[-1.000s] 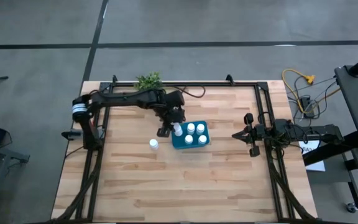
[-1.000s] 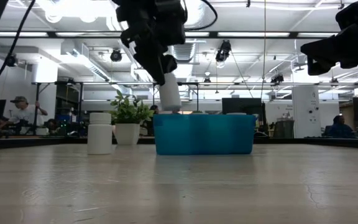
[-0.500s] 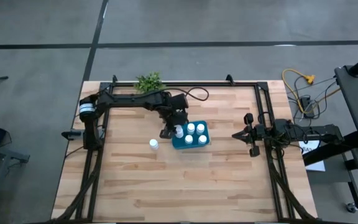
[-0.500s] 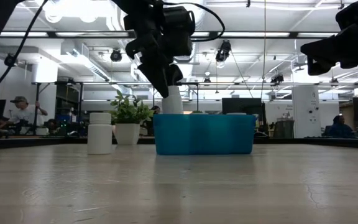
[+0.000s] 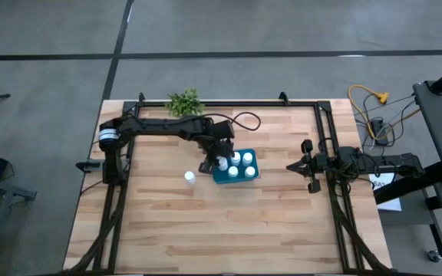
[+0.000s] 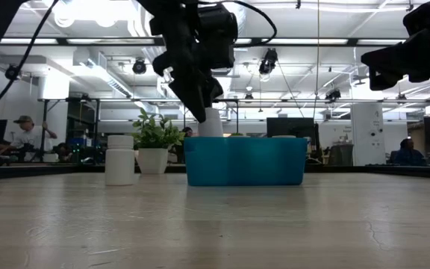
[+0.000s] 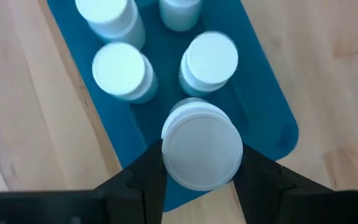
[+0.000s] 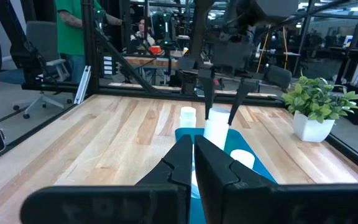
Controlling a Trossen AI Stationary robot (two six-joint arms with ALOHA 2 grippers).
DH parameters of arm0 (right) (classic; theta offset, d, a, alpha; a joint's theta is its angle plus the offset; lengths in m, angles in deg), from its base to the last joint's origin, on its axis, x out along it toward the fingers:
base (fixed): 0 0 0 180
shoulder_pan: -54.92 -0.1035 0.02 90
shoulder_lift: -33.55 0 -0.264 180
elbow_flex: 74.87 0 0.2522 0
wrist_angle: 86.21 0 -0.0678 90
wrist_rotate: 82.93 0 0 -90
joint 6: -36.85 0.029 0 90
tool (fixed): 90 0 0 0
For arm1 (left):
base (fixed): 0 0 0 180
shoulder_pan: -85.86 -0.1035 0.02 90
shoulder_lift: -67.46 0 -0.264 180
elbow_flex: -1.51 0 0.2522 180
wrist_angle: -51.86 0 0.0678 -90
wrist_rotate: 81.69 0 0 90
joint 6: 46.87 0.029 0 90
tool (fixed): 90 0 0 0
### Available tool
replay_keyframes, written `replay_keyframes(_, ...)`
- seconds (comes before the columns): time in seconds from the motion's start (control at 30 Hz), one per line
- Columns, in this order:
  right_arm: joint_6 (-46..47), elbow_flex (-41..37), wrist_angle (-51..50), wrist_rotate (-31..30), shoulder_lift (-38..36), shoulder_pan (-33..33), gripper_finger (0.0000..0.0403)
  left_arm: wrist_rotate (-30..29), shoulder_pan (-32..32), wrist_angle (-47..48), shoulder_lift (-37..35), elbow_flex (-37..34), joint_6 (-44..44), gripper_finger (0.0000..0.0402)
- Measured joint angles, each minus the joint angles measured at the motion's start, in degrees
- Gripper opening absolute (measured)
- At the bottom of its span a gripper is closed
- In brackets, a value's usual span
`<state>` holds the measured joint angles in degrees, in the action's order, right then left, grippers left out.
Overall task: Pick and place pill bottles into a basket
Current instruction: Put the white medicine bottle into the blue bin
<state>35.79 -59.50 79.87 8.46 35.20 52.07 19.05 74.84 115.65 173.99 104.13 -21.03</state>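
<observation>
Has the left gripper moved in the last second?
Yes. The left gripper has sunk toward the basket, carrying its pill bottle lower behind the rim.

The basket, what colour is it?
Teal-blue. The basket shows best in the low view.

No text, label, brand, number or sign could be read on the pill bottles; the caps of the pill bottles (image 7: 202, 147) in the basket (image 7: 266, 102) were plain white and unmarked.

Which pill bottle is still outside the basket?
The lone pill bottle standing on the table left of the teal basket, not the one in the left pincer.
</observation>
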Motion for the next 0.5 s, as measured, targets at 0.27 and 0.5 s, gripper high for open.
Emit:
replay_keyframes(0.27,0.0,0.0,-0.04,0.02,0.0,-0.02,0.0009,-1.94,-0.02,0.08,2.45,0.13,0.57,0.0138)
replay_keyframes(0.5,0.0,0.0,0.0,0.0,0.0,-0.02,0.0009,-5.22,-0.05,0.19,2.96,0.04,1.55,0.0138)
